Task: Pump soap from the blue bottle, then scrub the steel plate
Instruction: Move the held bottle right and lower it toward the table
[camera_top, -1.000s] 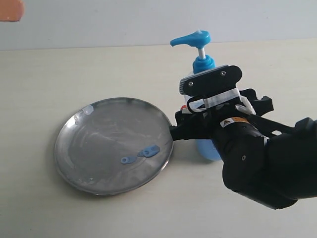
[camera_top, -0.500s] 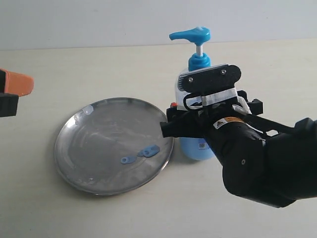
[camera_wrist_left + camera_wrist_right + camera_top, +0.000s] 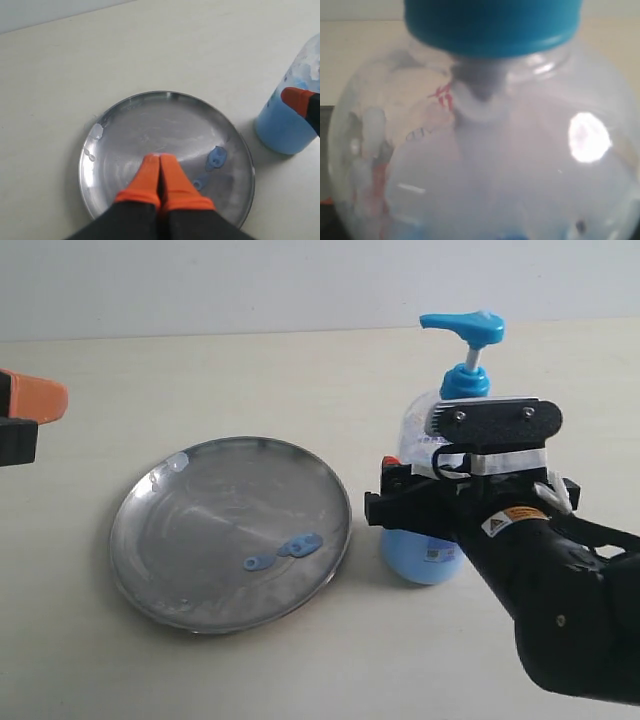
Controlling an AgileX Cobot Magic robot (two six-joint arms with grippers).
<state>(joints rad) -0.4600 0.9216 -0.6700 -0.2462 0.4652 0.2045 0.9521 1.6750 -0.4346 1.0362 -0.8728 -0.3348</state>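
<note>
far left, the left gripper (image 3: 160, 160) hangs apart from the steel plate (image 3: 200, 500), its orange fingers pressed together. two small blobs of blue soap (image 3: 286, 549) lie on the plate near its right rim. just right of it, the right gripper (image 3: 410, 506) clasps the blue bottle (image 3: 425, 555) around its middle, jaws wide on either side.

Plate (image 3: 200, 505) on the desk (image 3: 300, 380), left of centre. Bottle (image 3: 425, 555) just beside the plate's right rim, small gap between them. Two soap blobs (image 3: 285, 551) lie in the plate, right of its middle, on the bottle side. Right fingers (image 3: 298, 99) straddle the bottle's body. Left fingers (image 3: 147, 177) well off to the plate's left.
</note>
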